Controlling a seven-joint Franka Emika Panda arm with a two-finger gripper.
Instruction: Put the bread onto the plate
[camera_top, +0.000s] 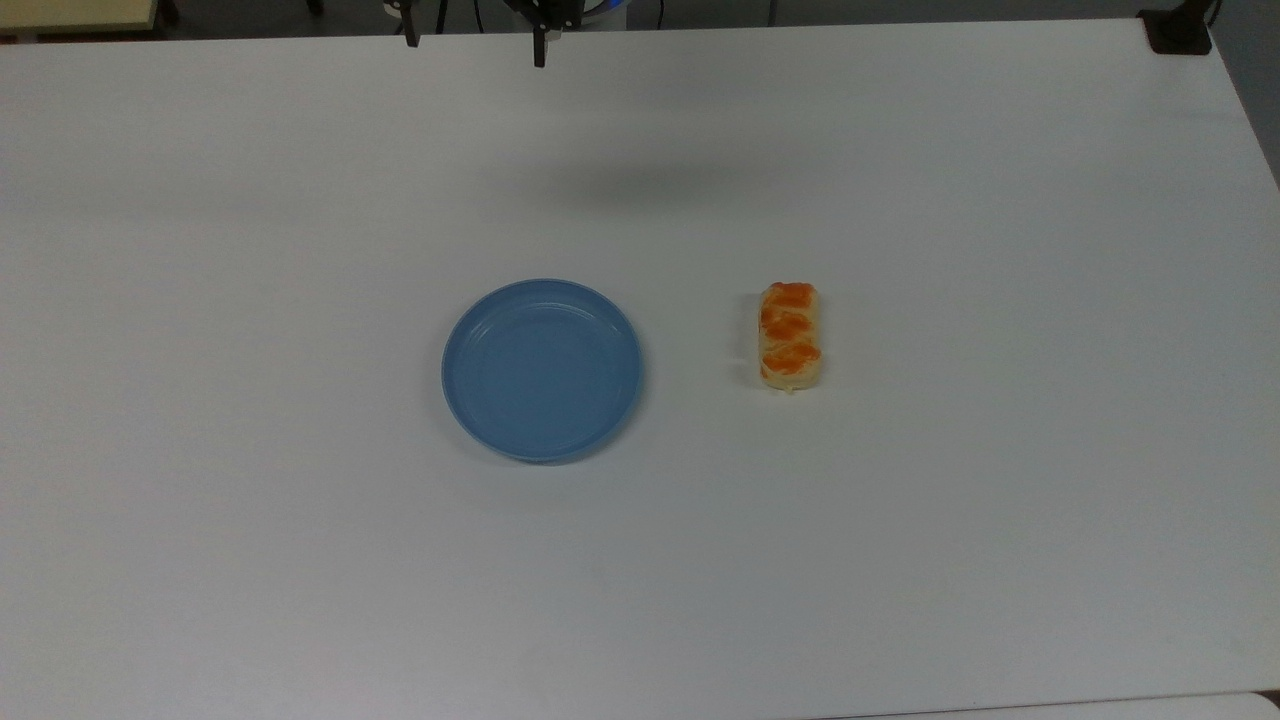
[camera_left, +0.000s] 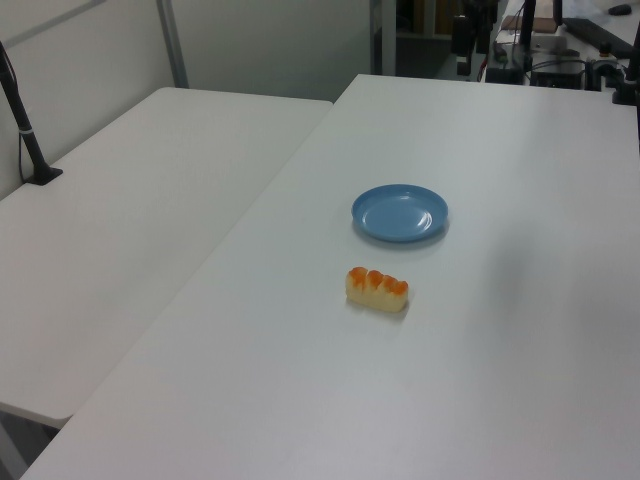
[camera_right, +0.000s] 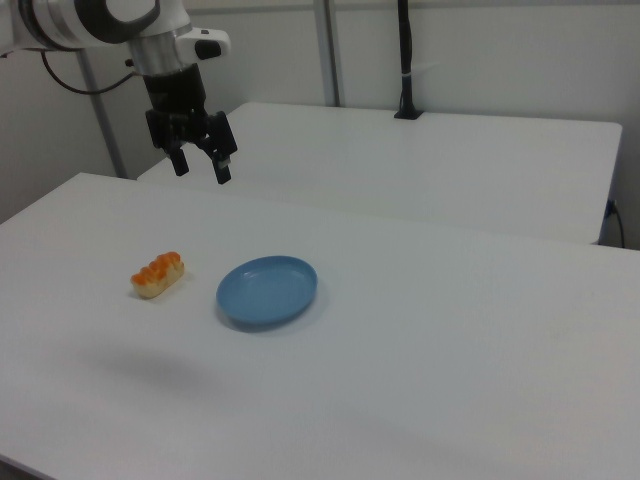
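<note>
I have a wide white table (camera_top: 900, 560) under me, and a second white table (camera_right: 480, 160) stands beside it across a narrow seam, which I see best in the right view. On that second table a black post (camera_right: 405, 60) rises from a small base.

The Panda arm (camera_right: 90, 20) comes in at the right view's upper left, white with a black wrist, held high above the table. Its gripper (camera_right: 200, 167) hangs in the air with the two fingers pointing down and spread apart, nothing between them. In the top view I catch the two dark fingertips (camera_top: 540, 55) at the upper edge, and a soft shadow lies on the table below them.

The plate (camera_top: 470, 400) sits flat near the middle of the table, blue, round and shallow, with nothing on it.

The bread (camera_top: 790, 335) lies on the bare table, apart from the plate and not touching it. In the top view it is to the plate's right, its long side running up and down the frame. In the right view it is at the plate's left (camera_right: 158, 275), and in the left view it (camera_left: 377, 290) lies nearer the camera than the plate. Its orange glazed patches face up. The gripper is well above and away from it.
</note>
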